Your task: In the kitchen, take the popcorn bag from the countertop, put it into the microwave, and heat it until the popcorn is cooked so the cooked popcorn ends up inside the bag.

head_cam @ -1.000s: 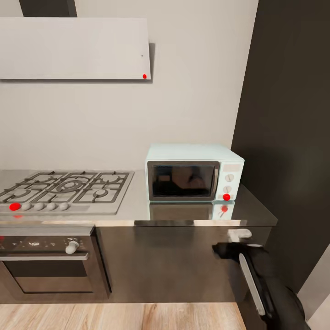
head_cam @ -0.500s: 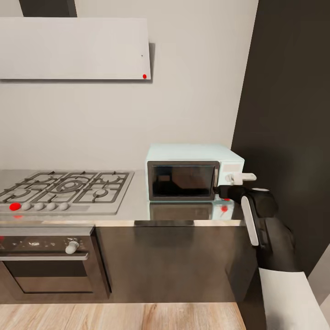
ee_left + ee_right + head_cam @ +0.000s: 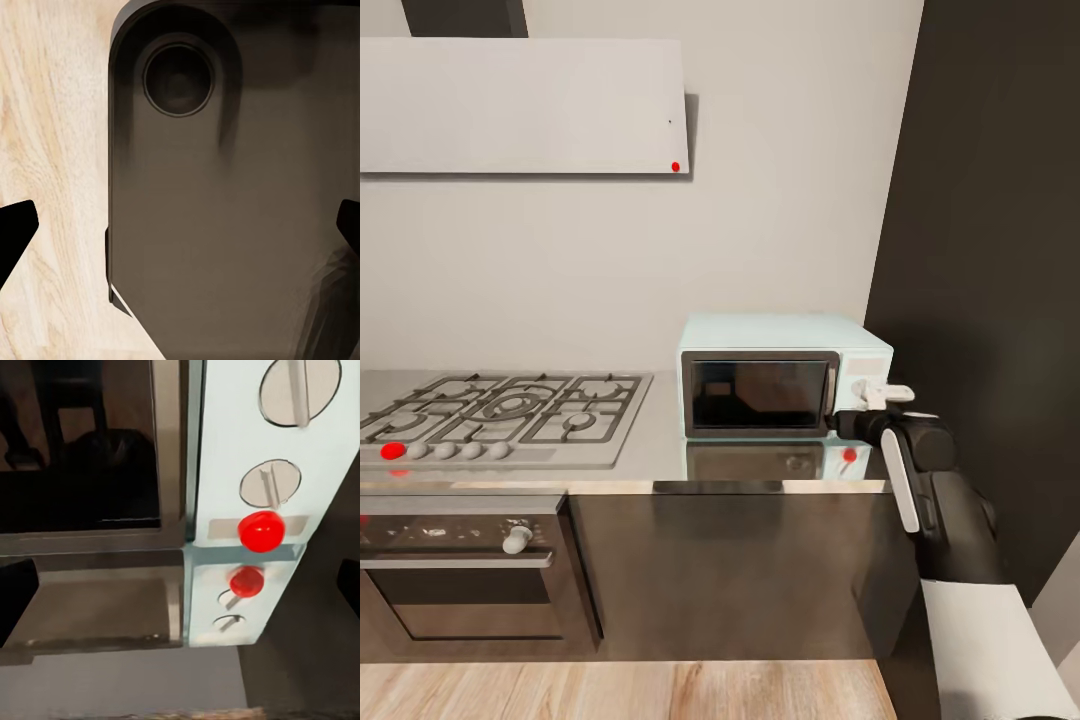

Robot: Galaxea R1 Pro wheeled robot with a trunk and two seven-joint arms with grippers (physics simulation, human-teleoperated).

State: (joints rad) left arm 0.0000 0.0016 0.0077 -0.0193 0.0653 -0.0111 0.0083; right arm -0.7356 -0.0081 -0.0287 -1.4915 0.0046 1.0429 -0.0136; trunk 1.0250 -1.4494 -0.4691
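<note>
The pale blue-white microwave (image 3: 785,375) stands on the grey countertop (image 3: 660,455) with its dark glass door shut. My right gripper (image 3: 880,394) hovers just in front of its control panel, at knob height, open with nothing between the fingers. In the right wrist view the two round knobs (image 3: 271,484) and the red light dot (image 3: 260,531) are close ahead, with my right gripper (image 3: 180,592) spread wide. A dim rounded shape (image 3: 105,457) shows behind the glass; I cannot tell what it is. The popcorn bag is hidden or out of view. My left gripper (image 3: 180,232) hangs open over the floor.
A steel gas hob (image 3: 500,410) lies left of the microwave, above a built-in oven (image 3: 460,570). A grey hood (image 3: 520,105) hangs on the wall. A tall dark cabinet (image 3: 990,280) stands close on the right. The robot's dark base (image 3: 217,210) sits on wooden floor (image 3: 52,150).
My right arm has risen from below the counter's front edge to the microwave's panel, then edged slightly left towards the knobs. The camera has not moved.
</note>
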